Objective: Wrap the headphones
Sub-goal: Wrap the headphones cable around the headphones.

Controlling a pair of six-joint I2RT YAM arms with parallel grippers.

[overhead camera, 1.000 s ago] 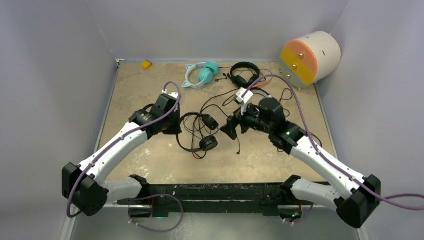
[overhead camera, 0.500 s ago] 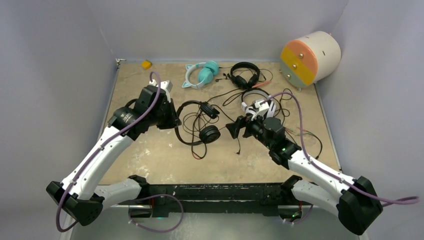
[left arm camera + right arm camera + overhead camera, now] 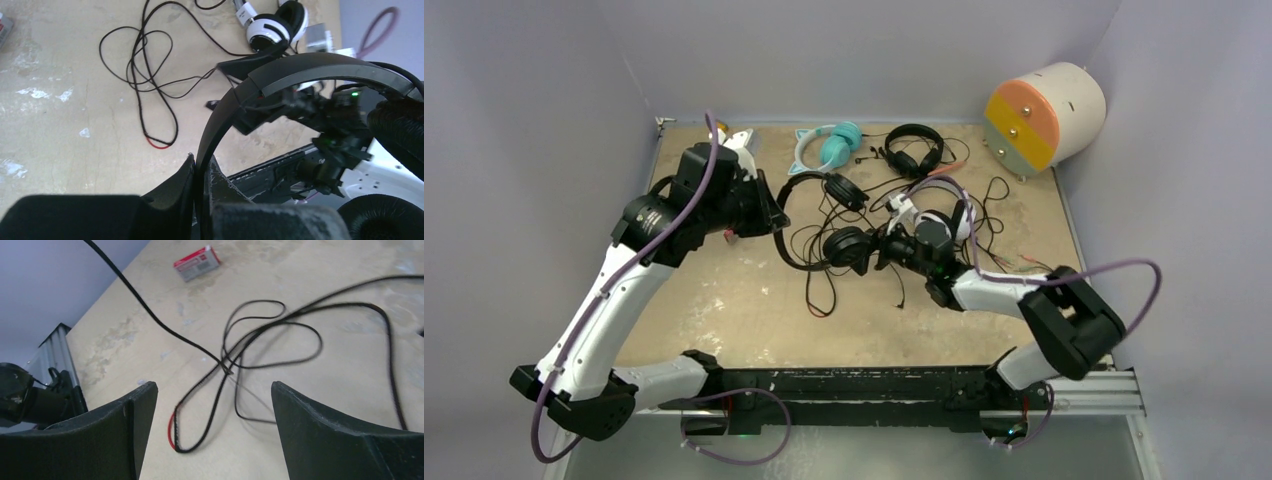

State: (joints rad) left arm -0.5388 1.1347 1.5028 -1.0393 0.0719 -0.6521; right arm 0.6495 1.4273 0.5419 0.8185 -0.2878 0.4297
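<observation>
My left gripper is shut on the headband of a black headset, held above the table. Its ear cups hang to the right. Its thin black cable trails on the table in loops and has a short red stretch. My right gripper is open just right of the lower ear cup, with only cable loops on the table beneath it. A white-and-black headset lies behind the right wrist. At the back lie a teal cat-ear headset and another black headset.
A white cylinder with an orange and yellow end lies at the back right corner. A small red box rests on the table at the left. Loose cables spread over the right half of the table. Grey walls close in the table on three sides.
My left arm has carried the black headset up and toward the back. My right arm has swung left and down next to the lower ear cup, jaws slightly narrower.
</observation>
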